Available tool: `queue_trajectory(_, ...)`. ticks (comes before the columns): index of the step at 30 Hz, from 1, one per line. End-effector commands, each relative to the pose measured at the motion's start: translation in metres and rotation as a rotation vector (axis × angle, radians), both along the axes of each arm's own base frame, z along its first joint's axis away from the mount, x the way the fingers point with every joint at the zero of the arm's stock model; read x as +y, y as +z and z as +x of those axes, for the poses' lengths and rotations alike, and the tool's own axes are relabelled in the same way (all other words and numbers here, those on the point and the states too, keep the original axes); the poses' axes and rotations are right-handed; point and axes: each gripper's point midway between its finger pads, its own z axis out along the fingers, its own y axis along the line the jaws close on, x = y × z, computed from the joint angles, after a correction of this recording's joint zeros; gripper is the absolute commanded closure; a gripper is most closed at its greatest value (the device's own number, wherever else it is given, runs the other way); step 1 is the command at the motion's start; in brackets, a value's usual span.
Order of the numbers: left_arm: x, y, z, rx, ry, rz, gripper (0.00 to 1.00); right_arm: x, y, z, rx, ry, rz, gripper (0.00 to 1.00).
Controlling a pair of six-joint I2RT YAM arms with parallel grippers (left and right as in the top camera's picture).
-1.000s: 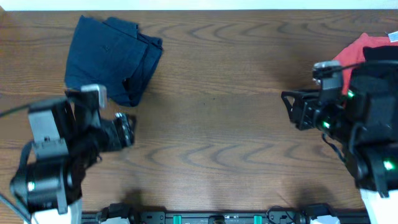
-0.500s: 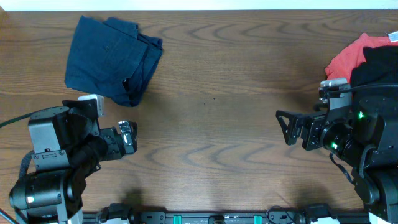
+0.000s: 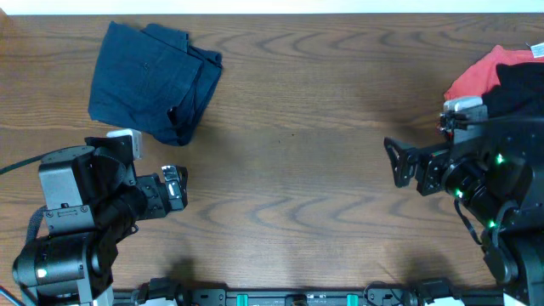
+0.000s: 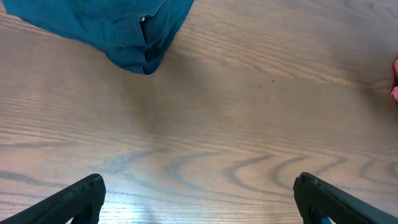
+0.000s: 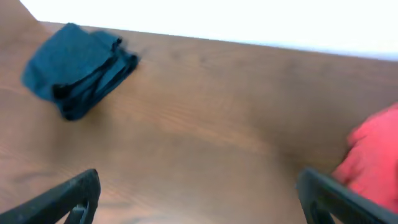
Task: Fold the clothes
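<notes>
the folded navy shorts [image 3: 153,81] lie near the table's [image 3: 297,170] far left edge, the red cloth [image 3: 476,78] and black cloth [image 3: 520,83] at its right edge, wide wood grain between. left claw [image 4: 199,190] and right claw [image 5: 198,186] hang released, jaws wide.
</notes>
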Motion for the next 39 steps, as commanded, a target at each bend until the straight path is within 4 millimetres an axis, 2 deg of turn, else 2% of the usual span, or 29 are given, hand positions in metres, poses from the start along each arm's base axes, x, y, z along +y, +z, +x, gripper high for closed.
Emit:
queue_trajectory(1, 0.000, -0.002, 0.000, 0.008, 0.010, -0.004, 0.02, -0.005, 0.006, -0.005, -0.164, 0.065, -0.181, 0.01)
queue_trajectory(4, 0.001, -0.002, 0.000, 0.008, 0.011, -0.004, 0.02, -0.006, 0.001, -0.006, -0.278, 0.054, -0.185, 0.01)
queue_trajectory(6, 0.001, -0.002, 0.000, 0.008, 0.011, -0.004, 0.02, -0.008, -0.015, -0.008, -0.324, 0.045, -0.178, 0.01)
queue_trajectory(13, 0.000, -0.002, 0.000, 0.008, 0.011, -0.004, 0.02, -0.006, -0.091, -0.022, -0.388, 0.057, -0.160, 0.01)
queue_trajectory(18, 0.000, -0.002, 0.000, 0.008, 0.011, -0.004, 0.02, -0.010, -0.126, -0.028, -0.444, 0.039, -0.156, 0.01)
queue_trajectory(22, 0.000, -0.002, 0.000, 0.008, 0.011, -0.004, 0.02, -0.014, -0.138, -0.032, -0.496, 0.013, -0.123, 0.01)
queue_trajectory(27, 0.001, -0.002, 0.000, 0.008, 0.011, -0.004, 0.02, -0.017, -0.155, -0.026, -0.476, -0.004, -0.094, 0.01)
queue_trajectory(30, 0.000, -0.002, 0.000, 0.008, 0.011, -0.004, 0.02, -0.014, -0.173, -0.025, -0.449, 0.020, -0.087, 0.01)
queue_trajectory(39, 0.001, -0.002, 0.000, 0.008, 0.011, -0.004, 0.02, -0.013, -0.170, -0.024, -0.469, 0.020, -0.079, 0.01)
